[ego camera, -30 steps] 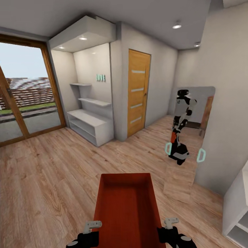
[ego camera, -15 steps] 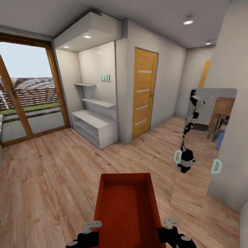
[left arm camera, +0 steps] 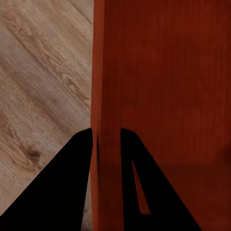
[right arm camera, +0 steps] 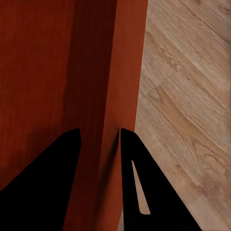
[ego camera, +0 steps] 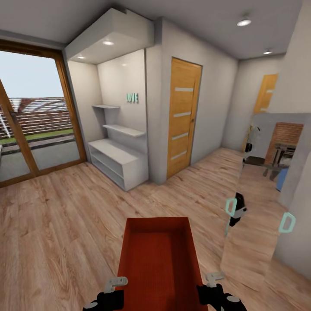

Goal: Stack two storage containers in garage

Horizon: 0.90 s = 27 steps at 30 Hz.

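Note:
I carry one orange-red storage container (ego camera: 159, 259) in front of me, low in the head view, open top up. My left gripper (ego camera: 115, 286) is shut on its left wall, and the left wrist view shows the thin wall (left arm camera: 105, 96) pinched between the two black fingers (left arm camera: 82, 163). My right gripper (ego camera: 211, 280) is shut on the right wall (right arm camera: 126, 72), one finger (right arm camera: 132, 163) outside it. Beneath the container lies light wood plank floor (ego camera: 56, 224); the garage is out of view.
A light wooden door (ego camera: 183, 116) stands ahead in a grey wall, with white shelves (ego camera: 116, 160) in a niche to its left. A large glass door (ego camera: 30, 116) fills the left. A mirror panel (ego camera: 263, 194) on the right wall reflects part of me. A hallway continues ahead right.
The whole view has shifted as I roll forward and turn: door and shelves sit nearer, the mirror slid right and my reflection has mostly left it. The container and both grips are unchanged.

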{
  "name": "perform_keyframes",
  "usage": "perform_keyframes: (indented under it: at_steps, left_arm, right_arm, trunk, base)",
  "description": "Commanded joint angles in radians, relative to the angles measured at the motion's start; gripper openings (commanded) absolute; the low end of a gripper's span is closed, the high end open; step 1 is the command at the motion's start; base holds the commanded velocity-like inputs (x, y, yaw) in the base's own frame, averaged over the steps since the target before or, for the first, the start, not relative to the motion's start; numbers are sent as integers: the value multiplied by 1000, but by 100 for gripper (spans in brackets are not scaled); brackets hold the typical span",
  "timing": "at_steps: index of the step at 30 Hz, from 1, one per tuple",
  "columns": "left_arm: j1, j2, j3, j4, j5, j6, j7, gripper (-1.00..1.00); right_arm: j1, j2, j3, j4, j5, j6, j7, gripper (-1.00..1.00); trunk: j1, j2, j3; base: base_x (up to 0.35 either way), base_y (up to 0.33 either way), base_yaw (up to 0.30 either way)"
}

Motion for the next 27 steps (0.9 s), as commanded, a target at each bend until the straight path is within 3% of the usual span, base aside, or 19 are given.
perform_keyframes:
  at_steps: [1, 27]
  left_arm:
    - [-1, -1, 9, -4, -9, -29, 17, -100]
    - [-1, -1, 10, -4, -9, -29, 17, -100]
  right_arm:
    - [1, 3, -1, 0, 7, 6, 44, -100]
    - [1, 3, -2, 0, 7, 6, 44, -100]
  trunk:
    - [1, -2, -2]
    - [1, -2, -2]
  base:
    - [330, 0, 0]
    - [330, 0, 0]
